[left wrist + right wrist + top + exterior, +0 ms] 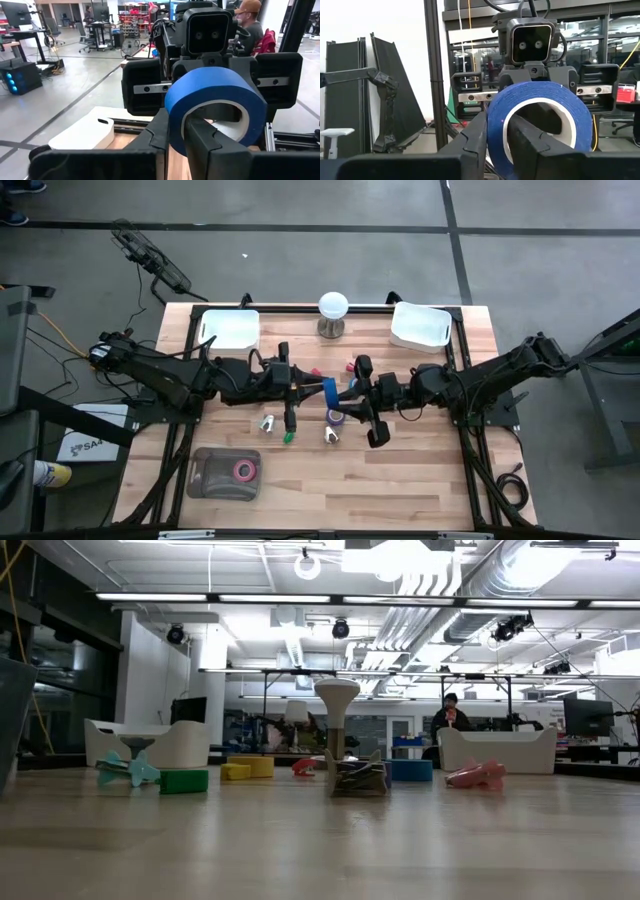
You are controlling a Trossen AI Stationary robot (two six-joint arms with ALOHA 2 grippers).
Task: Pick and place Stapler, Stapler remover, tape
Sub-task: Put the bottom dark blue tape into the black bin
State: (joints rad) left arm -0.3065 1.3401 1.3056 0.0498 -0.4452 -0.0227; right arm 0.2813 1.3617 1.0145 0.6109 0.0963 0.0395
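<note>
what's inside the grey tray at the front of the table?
In the high view the grey tray holds one pink tape roll, lying flat toward its right side. Nothing else shows in it; what lies under the roll is covered.

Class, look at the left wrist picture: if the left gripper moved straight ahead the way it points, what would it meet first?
Most likely the right gripper, facing it just beyond the blue tape roll that the left gripper holds; the high view agrees, though the depth between them is unclear.
</note>
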